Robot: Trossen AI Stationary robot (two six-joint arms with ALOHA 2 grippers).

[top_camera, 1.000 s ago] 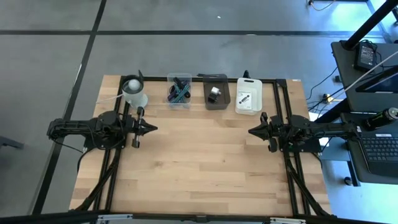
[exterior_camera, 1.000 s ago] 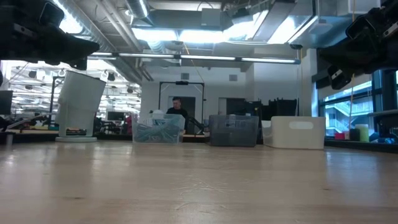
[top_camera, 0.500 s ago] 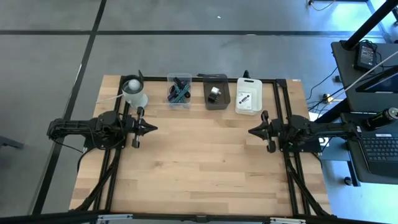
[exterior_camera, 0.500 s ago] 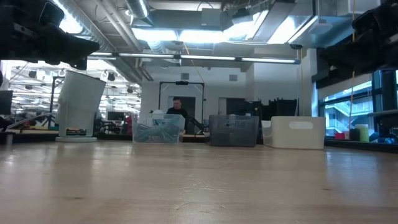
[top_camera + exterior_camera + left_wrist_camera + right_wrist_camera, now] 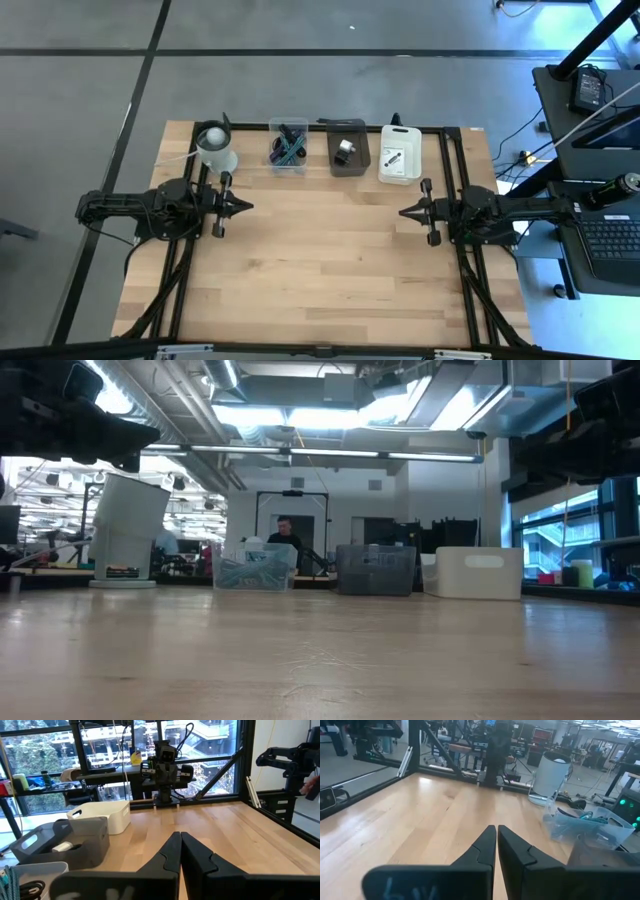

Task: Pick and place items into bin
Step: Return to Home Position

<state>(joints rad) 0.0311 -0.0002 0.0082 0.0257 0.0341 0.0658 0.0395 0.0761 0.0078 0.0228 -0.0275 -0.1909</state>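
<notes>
Right tool (image 5: 402, 212) turned, left tool (image 5: 249, 207) idle, both closed empty, items (image 5: 288, 150) binned beyond

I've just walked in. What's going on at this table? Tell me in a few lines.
Nothing is being handled. The left gripper and right gripper both hang shut and empty above the table, one at each side, tips facing each other. Along the far edge stand three bins: a clear bin holding cables, a dark bin with a small pale item, and a white bin with a white card. The sorting looks done.
</notes>
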